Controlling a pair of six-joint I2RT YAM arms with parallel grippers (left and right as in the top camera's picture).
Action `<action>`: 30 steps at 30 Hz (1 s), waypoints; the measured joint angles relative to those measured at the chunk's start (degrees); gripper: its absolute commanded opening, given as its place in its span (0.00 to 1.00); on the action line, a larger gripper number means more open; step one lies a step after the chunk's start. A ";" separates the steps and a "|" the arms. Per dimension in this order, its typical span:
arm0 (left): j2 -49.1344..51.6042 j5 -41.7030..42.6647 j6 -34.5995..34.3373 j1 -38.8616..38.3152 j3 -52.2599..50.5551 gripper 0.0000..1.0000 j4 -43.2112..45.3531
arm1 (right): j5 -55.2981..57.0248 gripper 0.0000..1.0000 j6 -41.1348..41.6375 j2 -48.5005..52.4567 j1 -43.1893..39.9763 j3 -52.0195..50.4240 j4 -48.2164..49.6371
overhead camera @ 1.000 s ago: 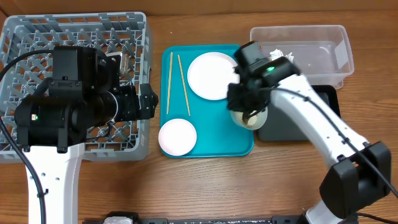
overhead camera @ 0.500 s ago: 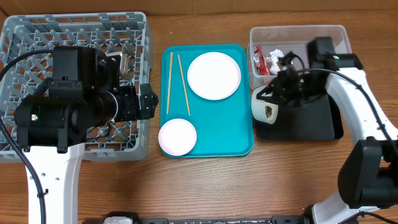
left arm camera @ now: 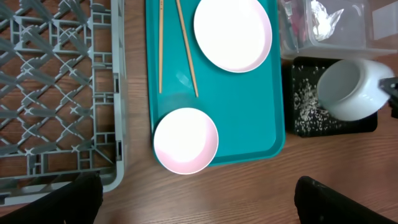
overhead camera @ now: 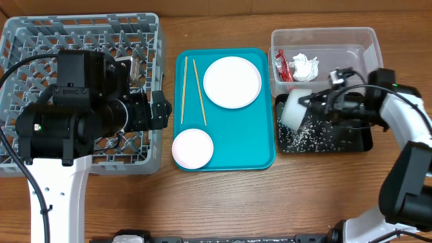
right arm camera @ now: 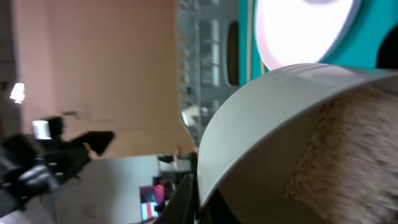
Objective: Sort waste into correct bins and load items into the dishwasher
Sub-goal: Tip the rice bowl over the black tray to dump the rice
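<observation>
My right gripper is shut on the rim of the pale green-white bowl and holds it tipped on its side over the black tray. White rice-like grains lie scattered on that tray. In the right wrist view a finger pinches the bowl's rim, and some grains cling inside. The red wrapper and white tissue lie in the clear tub. The plate, pinkish dish and chopsticks lie on the teal tray. My left gripper is open and empty.
The grey dish rack stands at the left, under my left arm. The left wrist view shows the rack, teal tray, plate, dish, bowl and bare wood between my left fingers.
My right gripper carried the bowl from the teal tray's right edge to over the black tray and tipped it. Grains now lie on the black tray. The left arm has not moved.
</observation>
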 measured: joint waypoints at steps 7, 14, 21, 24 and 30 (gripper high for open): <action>0.00 0.00 0.00 0.00 0.00 1.00 0.00 | -1.22 0.04 -1.27 0.00 -3.48 0.00 -1.49; 0.00 0.00 0.00 0.00 0.00 1.00 0.00 | -2.78 0.04 -2.60 0.02 -3.52 -0.04 -3.15; 0.00 0.00 0.00 0.00 0.00 1.00 0.00 | -4.42 0.04 -4.83 0.02 -3.52 -0.15 -4.87; 0.00 0.00 0.00 0.00 0.00 1.00 0.00 | -3.78 0.04 -4.81 0.02 -3.54 -0.15 -3.23; 0.00 0.00 0.00 0.00 0.00 1.00 0.00 | -0.72 0.04 -2.89 0.02 -3.56 -0.15 -2.91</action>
